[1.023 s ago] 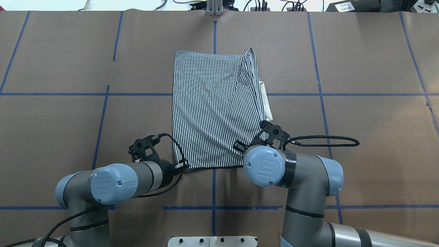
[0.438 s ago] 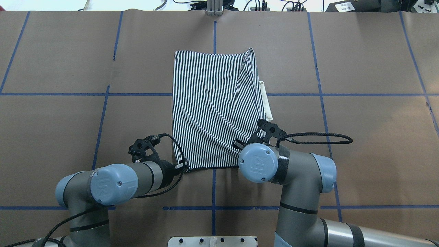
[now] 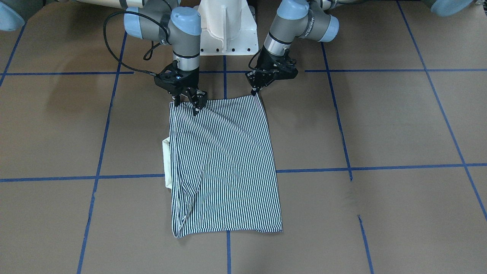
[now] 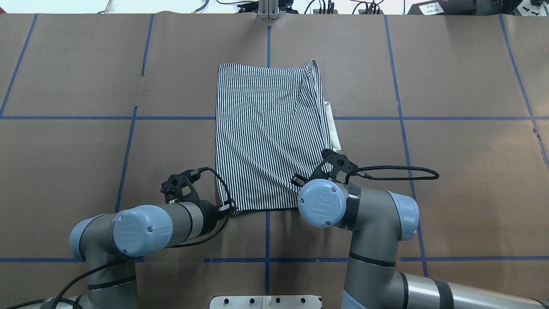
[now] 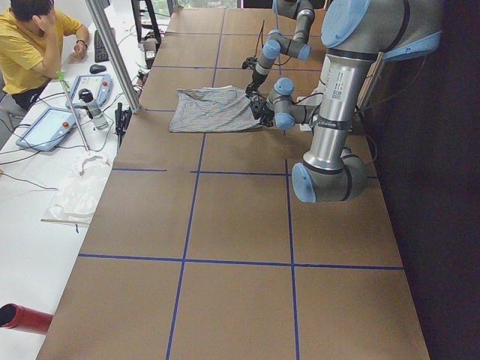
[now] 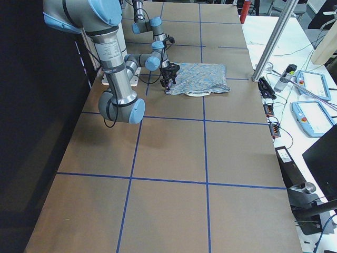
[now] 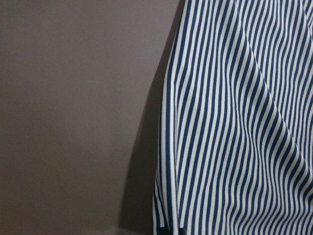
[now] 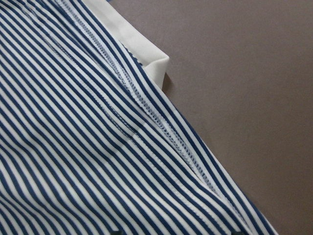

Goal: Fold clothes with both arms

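The striped polo shirt [image 3: 224, 163] lies folded into a tall rectangle on the brown table [image 4: 450, 180], its cream collar [image 3: 166, 163] poking out on my right side. My left gripper [image 3: 253, 91] sits at the shirt's near left corner, shut on the shirt hem; it also shows in the overhead view [image 4: 231, 210]. My right gripper [image 3: 186, 104] stands over the near right corner with its fingers spread, open, tips at the fabric. The left wrist view shows the shirt's edge [image 7: 234, 122] slightly raised; the right wrist view shows stripes and the collar [image 8: 142, 44].
The white pedestal [image 3: 224, 26] stands between the arms. Blue tape lines [image 4: 64, 118] grid the table. At the far edge stand an aluminium post [image 5: 112, 52], teach pendants [image 5: 45, 127] and a seated operator in yellow [image 5: 30, 45].
My right arm's wrist has shifted a little left and away from the robot over the shirt's near right corner. The left arm and the shirt have not moved.
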Tool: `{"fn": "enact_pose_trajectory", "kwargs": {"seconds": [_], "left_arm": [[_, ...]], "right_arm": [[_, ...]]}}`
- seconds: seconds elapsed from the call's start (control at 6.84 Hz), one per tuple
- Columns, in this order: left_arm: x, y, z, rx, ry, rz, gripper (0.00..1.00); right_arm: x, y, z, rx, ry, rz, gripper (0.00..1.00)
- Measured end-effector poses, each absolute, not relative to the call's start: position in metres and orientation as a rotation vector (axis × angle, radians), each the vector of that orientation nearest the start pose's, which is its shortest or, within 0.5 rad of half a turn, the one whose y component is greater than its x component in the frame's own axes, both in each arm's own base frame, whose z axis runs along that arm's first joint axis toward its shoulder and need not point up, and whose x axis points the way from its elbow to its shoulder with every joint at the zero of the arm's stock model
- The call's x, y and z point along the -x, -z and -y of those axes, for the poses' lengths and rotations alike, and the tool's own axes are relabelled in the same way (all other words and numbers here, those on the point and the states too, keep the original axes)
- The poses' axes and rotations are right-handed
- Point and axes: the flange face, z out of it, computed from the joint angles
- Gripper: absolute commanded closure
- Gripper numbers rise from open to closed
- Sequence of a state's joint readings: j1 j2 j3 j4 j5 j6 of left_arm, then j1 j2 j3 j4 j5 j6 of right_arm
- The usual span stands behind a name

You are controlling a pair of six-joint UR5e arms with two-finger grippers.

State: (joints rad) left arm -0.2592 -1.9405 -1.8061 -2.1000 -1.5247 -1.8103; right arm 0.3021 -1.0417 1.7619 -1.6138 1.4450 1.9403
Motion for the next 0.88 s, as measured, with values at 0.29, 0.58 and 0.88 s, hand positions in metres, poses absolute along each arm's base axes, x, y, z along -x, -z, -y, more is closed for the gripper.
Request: {"fn": "enact_pose_trajectory", "kwargs": {"seconds": [0.29,0.58,0.88], "left_arm": [[-0.5529,-0.2877,0.2893,-0.053,0.469,-1.145,1.00],[-0.5529,-0.2877,0.2893,-0.054,0.468,-1.145,1.00],[-0.5527,-0.2878,0.2895,-0.054,0.469,-1.145,1.00]], "right_arm": [[0.5783,-0.2880,0.3330,-0.099,-0.690,0.688,0.62],[0.5798,-0.2841,0.3334,-0.098,-0.693,0.693,1.00],[0.5823,-0.2807,0.3342,-0.097,-0.694,0.696,1.00]]}}
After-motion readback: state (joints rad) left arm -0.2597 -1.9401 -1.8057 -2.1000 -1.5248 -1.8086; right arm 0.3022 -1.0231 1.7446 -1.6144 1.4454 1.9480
